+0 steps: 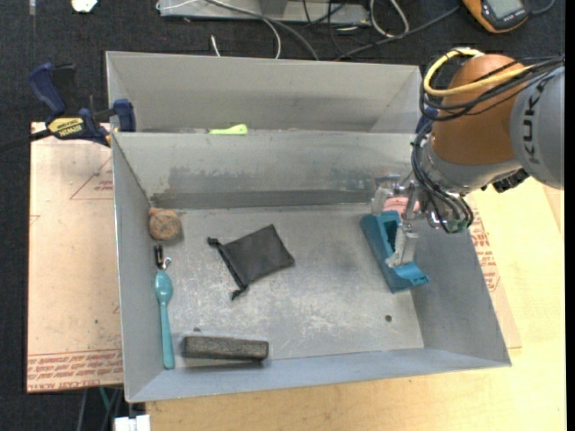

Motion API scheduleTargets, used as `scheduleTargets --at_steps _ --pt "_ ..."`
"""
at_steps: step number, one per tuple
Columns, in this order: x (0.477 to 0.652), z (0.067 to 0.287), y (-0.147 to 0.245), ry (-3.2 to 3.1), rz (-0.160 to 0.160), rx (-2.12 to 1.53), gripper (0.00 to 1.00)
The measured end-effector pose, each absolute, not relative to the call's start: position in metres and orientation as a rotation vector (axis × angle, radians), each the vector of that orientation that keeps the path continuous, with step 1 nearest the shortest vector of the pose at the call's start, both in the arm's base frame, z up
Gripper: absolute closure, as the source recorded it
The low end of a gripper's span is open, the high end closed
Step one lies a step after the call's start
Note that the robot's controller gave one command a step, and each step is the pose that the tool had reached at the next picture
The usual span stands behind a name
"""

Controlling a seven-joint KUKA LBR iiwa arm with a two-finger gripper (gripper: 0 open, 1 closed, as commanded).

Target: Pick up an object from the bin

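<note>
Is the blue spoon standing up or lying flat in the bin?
Lying flat. The spoon rests full length on the bin floor, along the view's left wall, bowl at the far end.

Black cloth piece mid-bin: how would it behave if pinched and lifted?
The black cloth lies flat and creased, so it is probably floppy and would droop from a pinch. It looks thin, so it is likely light. A cord trails from its corner and might drag or snag. If pushed, it would more likely bunch than slide.
</note>
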State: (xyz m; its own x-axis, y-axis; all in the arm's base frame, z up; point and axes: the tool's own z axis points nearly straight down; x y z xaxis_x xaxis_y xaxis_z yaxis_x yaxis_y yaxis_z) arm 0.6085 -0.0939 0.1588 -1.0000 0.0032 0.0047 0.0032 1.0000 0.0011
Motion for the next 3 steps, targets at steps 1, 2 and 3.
scheduleTargets --at_steps 1,2,3 --pt "0.610 0.164 -0.093 -3.143 -0.001 -0.002 0.00" --pt "0.592 0.097 -0.036 -3.145 -0.001 0.085 0.00" --pt "0.592 0.069 -0.016 -3.143 -0.005 0.062 0.00"
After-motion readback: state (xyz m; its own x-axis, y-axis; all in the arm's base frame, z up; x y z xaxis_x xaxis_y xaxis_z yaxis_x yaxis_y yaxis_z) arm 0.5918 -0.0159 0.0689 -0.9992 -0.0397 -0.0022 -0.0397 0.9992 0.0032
